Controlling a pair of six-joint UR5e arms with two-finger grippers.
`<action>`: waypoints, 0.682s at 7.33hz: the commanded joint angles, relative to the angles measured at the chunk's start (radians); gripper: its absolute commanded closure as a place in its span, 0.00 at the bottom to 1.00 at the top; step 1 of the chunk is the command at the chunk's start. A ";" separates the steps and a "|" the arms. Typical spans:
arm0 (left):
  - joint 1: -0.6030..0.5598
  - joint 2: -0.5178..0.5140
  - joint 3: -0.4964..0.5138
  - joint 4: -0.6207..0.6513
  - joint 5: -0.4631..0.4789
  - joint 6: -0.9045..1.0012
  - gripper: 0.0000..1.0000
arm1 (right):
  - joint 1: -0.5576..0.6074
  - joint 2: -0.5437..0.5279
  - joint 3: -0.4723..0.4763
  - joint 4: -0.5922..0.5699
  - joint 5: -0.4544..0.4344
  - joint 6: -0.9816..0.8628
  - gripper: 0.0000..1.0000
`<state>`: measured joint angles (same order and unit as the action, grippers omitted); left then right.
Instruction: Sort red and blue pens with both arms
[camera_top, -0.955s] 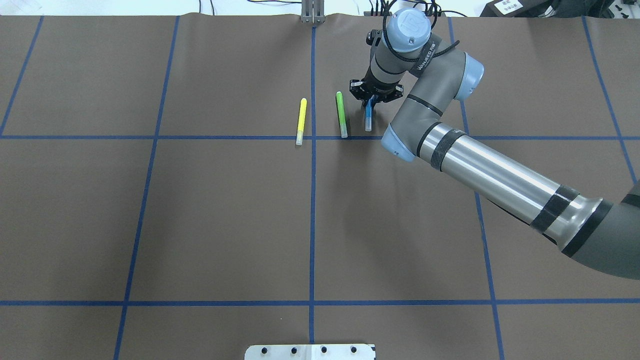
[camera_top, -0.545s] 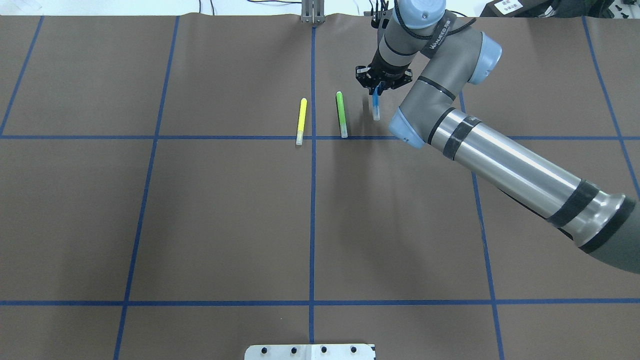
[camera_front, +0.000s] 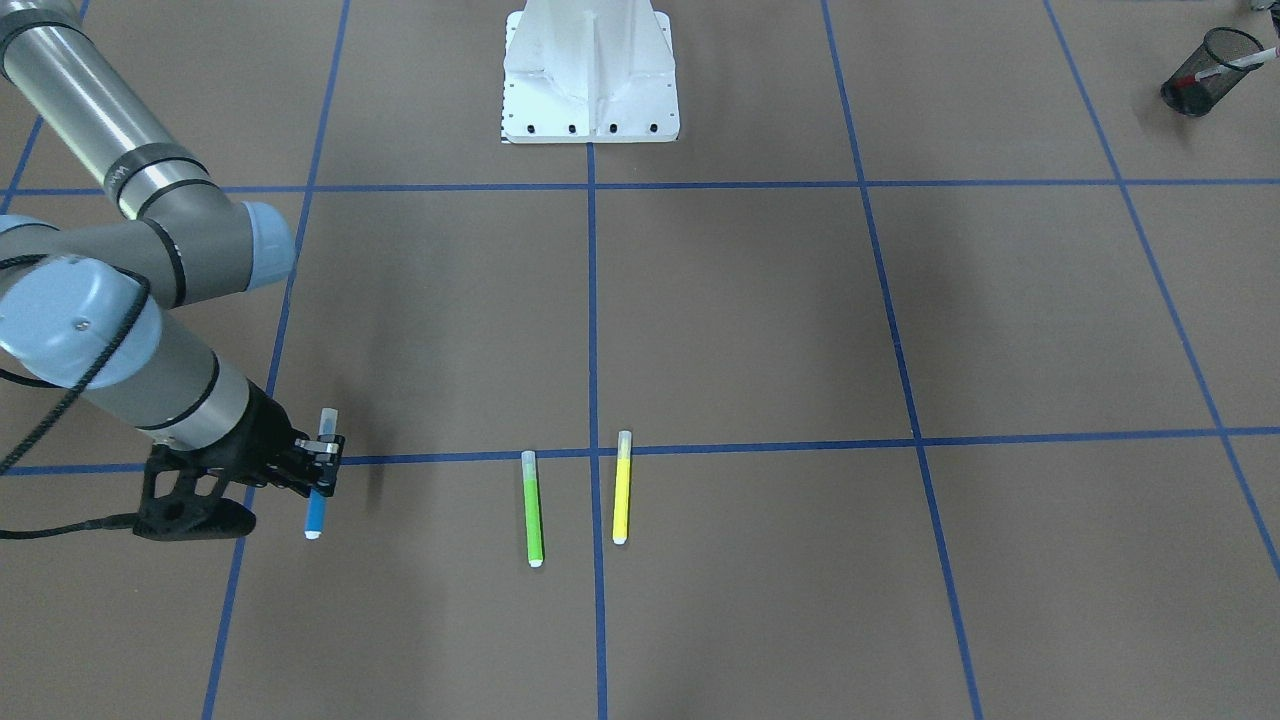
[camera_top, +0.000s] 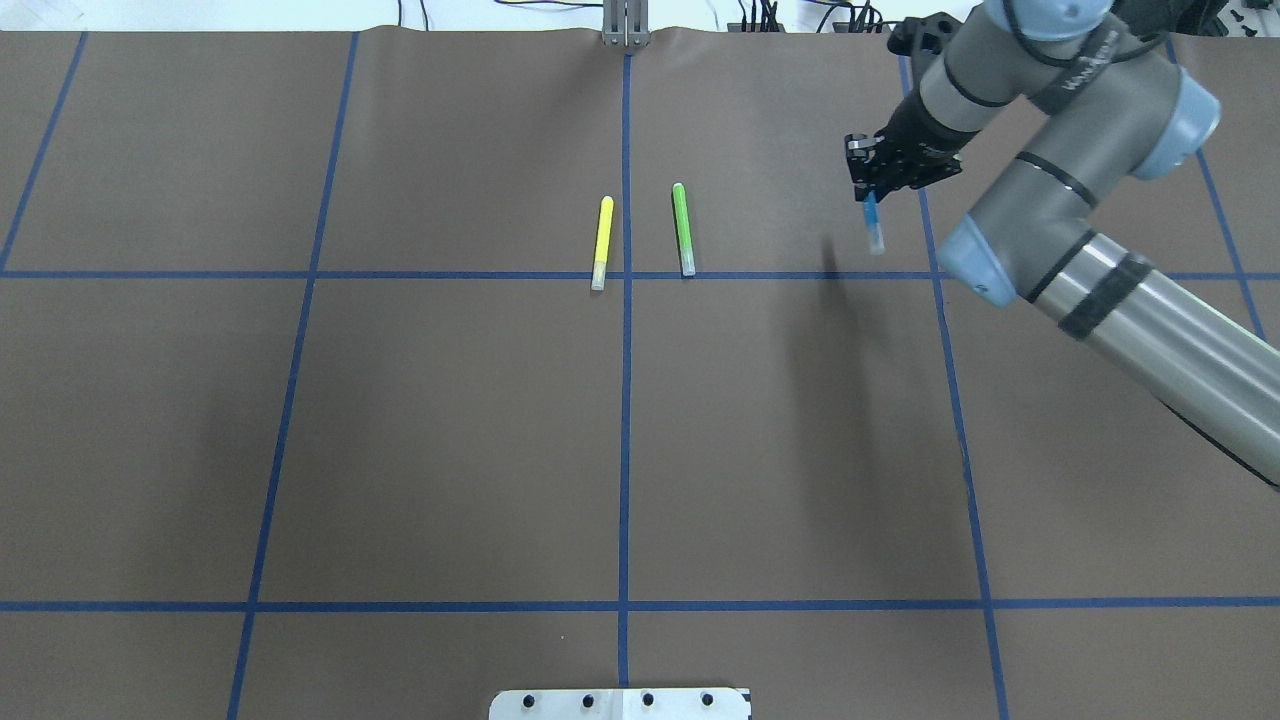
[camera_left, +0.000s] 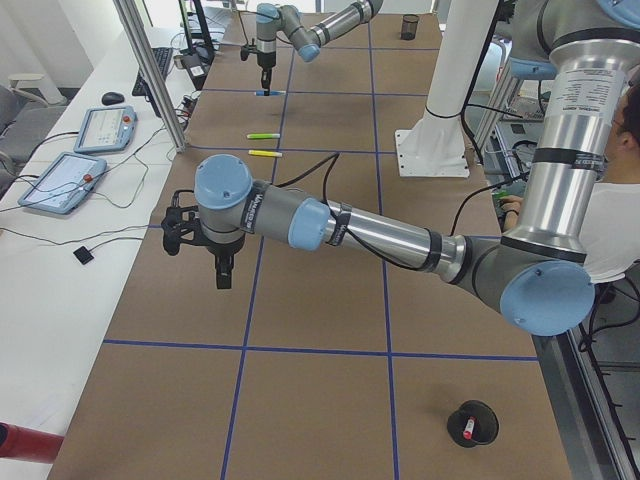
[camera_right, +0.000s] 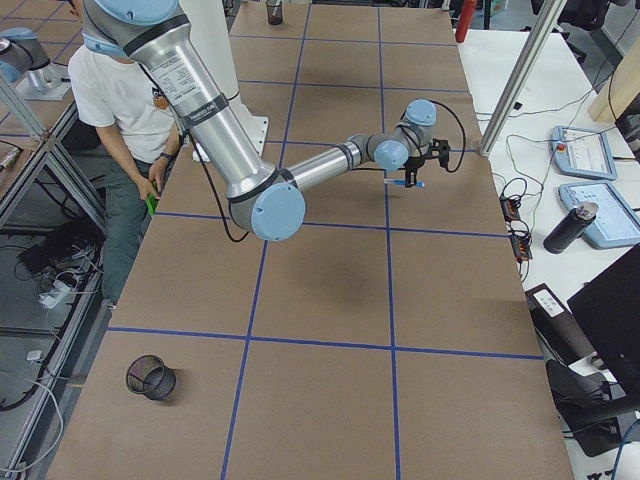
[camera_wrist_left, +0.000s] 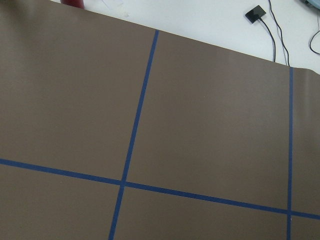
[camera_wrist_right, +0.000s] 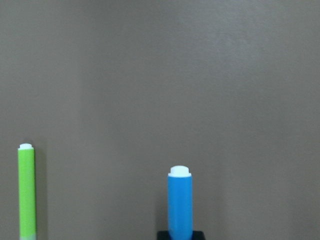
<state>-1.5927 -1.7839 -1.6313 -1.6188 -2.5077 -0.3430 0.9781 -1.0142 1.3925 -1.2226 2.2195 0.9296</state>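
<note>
Blue marker (camera_top: 874, 228), probably light, stiff and slick-barrelled, is clenched about mid-barrel by the right tool (camera_top: 866, 186), a sound hold; whether the left tool (camera_left: 224, 272) is clenched, I cannot tell.

The only lettering close to readable is a line of white capitals on the black strap (camera_top: 1085, 70) that wraps the wrist of the right arm (camera_top: 1040, 200), seen in the overhead view. It appears to begin "WAN"; the letters after that are too small and slanted to make out with any certainty. In the left side view, the lit screens of the two handheld consoles (camera_left: 100, 128) on the white bench show content too small to read. In the right wrist view, the blue marker (camera_wrist_right: 180, 205) and the green marker (camera_wrist_right: 26, 190) present plain coloured barrels with white ends.
</note>
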 joint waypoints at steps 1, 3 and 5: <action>0.033 -0.025 0.037 -0.001 -0.008 -0.002 0.00 | 0.072 -0.244 0.209 -0.006 0.101 -0.035 1.00; 0.037 -0.025 0.039 -0.001 -0.010 -0.002 0.00 | 0.128 -0.578 0.491 -0.014 0.062 -0.041 1.00; 0.042 -0.025 0.041 -0.001 -0.010 -0.004 0.00 | 0.157 -0.826 0.646 0.008 -0.076 -0.080 1.00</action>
<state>-1.5536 -1.8084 -1.5916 -1.6199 -2.5169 -0.3455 1.1113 -1.6825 1.9362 -1.2274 2.2192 0.8661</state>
